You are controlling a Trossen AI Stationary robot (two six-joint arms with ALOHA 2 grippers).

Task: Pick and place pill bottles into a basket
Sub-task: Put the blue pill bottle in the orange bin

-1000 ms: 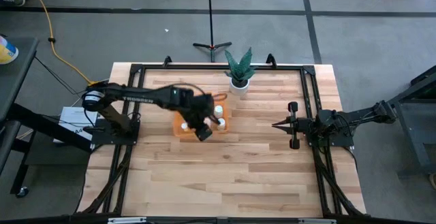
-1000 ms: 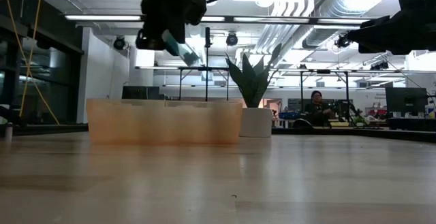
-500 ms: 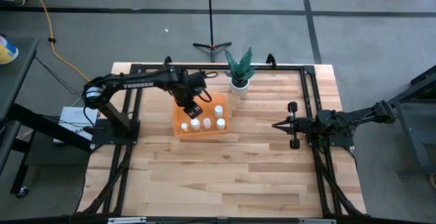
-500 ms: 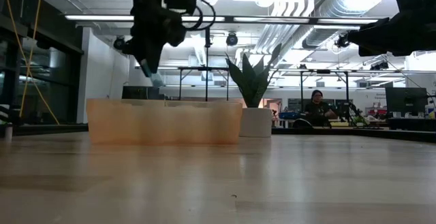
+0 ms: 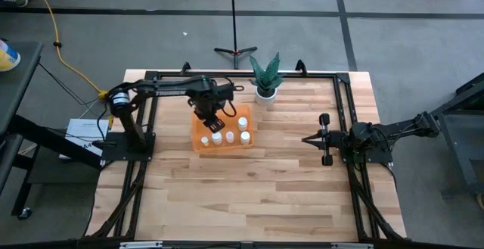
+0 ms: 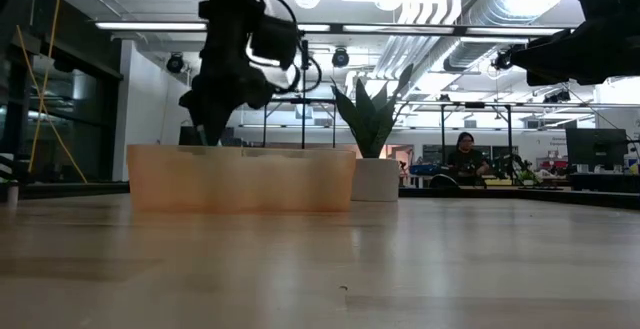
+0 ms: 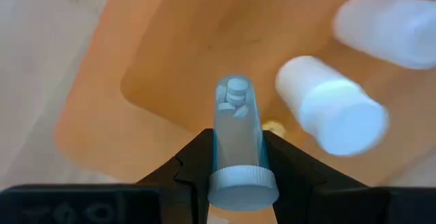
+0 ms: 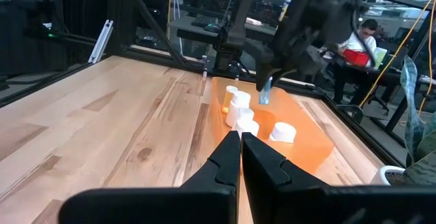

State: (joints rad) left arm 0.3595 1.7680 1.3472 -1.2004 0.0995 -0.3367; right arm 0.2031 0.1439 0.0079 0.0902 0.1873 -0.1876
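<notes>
Over basket, bottle between jaws.

"TROSSEN" seems legible on the left arm; any other lettering is too small.

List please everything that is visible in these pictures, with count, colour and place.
Held pill bottle: one, pale with white cap, in the left claw over the basket.
Pill bottles: about five, white caps, standing in the basket.
Basket: one, orange, on the table's far left part.
Plant pot: one, white with green plant, far edge.
Table: one, light wood.
People: two, seated in the room behind.
Left claw: shut on the bottle.
Right claw: shut, waiting at the right side.
</notes>
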